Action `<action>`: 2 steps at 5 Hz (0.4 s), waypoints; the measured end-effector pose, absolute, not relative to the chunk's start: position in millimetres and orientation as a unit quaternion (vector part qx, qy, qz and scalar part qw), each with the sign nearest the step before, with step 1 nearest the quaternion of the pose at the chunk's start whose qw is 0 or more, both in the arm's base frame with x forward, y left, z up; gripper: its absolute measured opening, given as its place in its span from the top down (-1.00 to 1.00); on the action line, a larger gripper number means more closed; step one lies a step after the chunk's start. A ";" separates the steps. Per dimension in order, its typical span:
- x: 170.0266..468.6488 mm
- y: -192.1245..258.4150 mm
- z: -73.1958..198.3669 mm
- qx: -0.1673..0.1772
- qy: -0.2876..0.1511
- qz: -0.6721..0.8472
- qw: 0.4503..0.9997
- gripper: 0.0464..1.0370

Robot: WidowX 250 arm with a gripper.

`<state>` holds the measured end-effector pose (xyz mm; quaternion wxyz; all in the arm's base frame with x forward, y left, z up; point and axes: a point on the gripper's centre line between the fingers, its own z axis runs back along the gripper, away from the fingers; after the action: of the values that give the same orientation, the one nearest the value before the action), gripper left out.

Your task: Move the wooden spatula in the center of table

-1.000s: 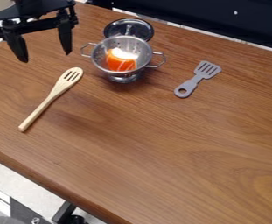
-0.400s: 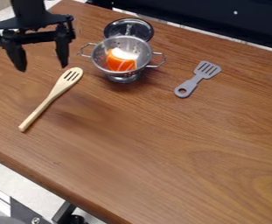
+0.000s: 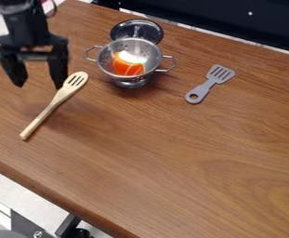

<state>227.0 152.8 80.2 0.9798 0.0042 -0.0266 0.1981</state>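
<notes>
The wooden spatula (image 3: pixel 48 110) lies flat on the table (image 3: pixel 190 176), to the left of the metal colander (image 3: pixel 129 80) and lower in the view. Its long axis runs on a slant: the slotted head is the end nearer the colander, just beside that bowl's left handle, and the narrow grip points down and to the left, away from it. The slots run roughly along the same line.

The black gripper (image 3: pixel 38 85) hangs left of the colander, over the side where the wooden head lies. Its two fingers are spread wide, with nothing pinched between them; one tip is close to the left edge of the slotted head, and whether they touch I cannot tell.

Inside the colander sits an orange and white piece (image 3: pixel 128 68). A round metal lid (image 3: pixel 147 30) is just behind the colander. To the right of the colander, well apart from it, a gray slotted turner (image 3: pixel 210 82) lies with its head pointing up and right, its holed handle end down and left.
</notes>
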 end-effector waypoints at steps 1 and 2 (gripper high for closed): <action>218.5 151.1 66.1 -0.014 -0.039 0.178 0.983 -0.92; 214.9 146.4 57.1 -0.022 -0.031 0.155 0.987 -0.92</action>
<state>214.9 146.4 57.1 0.9872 -0.0223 -0.0309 0.1552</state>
